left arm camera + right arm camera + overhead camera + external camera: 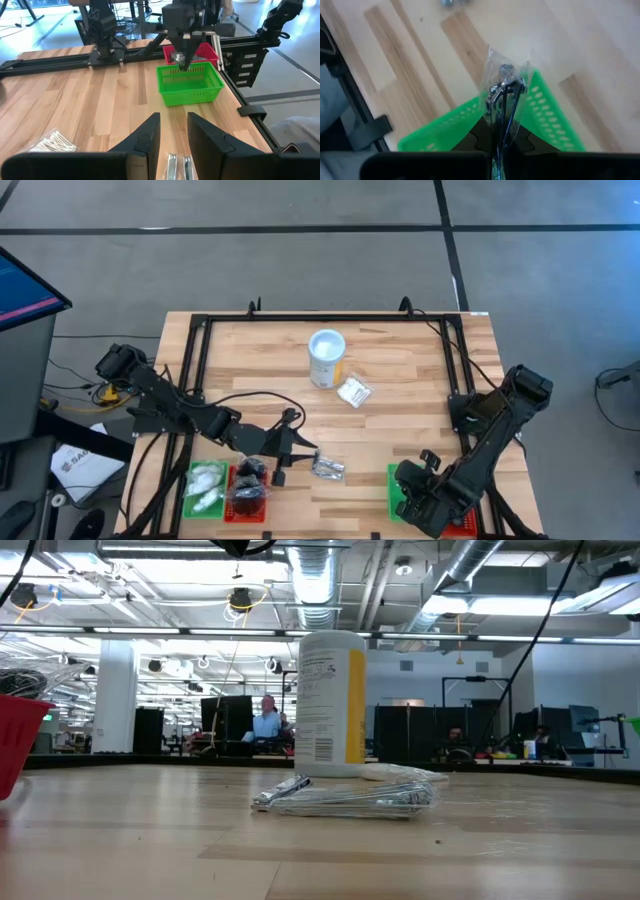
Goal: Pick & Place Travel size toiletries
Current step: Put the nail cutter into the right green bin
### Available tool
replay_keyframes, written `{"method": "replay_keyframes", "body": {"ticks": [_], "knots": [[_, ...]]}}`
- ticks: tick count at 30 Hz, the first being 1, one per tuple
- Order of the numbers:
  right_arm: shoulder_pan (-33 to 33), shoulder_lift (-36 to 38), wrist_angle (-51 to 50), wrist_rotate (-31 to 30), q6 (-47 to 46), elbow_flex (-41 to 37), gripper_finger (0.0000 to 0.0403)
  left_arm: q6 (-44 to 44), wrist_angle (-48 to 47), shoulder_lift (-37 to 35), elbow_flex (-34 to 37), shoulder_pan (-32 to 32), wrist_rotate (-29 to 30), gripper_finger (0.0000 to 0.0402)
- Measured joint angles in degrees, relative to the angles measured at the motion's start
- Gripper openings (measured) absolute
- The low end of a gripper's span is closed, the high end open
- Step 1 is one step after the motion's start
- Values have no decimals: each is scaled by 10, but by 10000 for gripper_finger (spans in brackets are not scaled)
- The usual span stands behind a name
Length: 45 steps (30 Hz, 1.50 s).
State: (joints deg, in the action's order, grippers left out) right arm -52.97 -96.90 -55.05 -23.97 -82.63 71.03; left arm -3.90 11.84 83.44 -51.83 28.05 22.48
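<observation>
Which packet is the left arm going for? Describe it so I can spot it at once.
Start at the white tub with the yellow label near the table's far edge, then come toward the front edge, just right of the left tool. There lies a clear-wrapped packet of silvery metal pieces. The white-filled packet sits beside the tub instead, and the others are already in trays or in the right gripper.

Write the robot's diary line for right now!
right gripper: shut on clear-wrapped packet, above green tray | left gripper: open over silver packet
</observation>
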Motion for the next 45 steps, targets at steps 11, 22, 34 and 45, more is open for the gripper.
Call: {"method": "replay_keyframes", "body": {"ticks": [11, 22, 34, 45], "knots": [[0, 0, 48, 24, -23, -58, 7, 0, 2, 0, 0, 1, 0, 88], [0, 0, 48, 32, -29, -65, 13, 0, 2, 0, 0, 1, 0, 88], [-3, 0, 77, 32, -29, -94, 22, 0, 2, 0, 0, 1, 0, 88], [-3, 1, 88, 32, -35, -107, 71, 0, 2, 0, 0, 1, 0, 88]]}}
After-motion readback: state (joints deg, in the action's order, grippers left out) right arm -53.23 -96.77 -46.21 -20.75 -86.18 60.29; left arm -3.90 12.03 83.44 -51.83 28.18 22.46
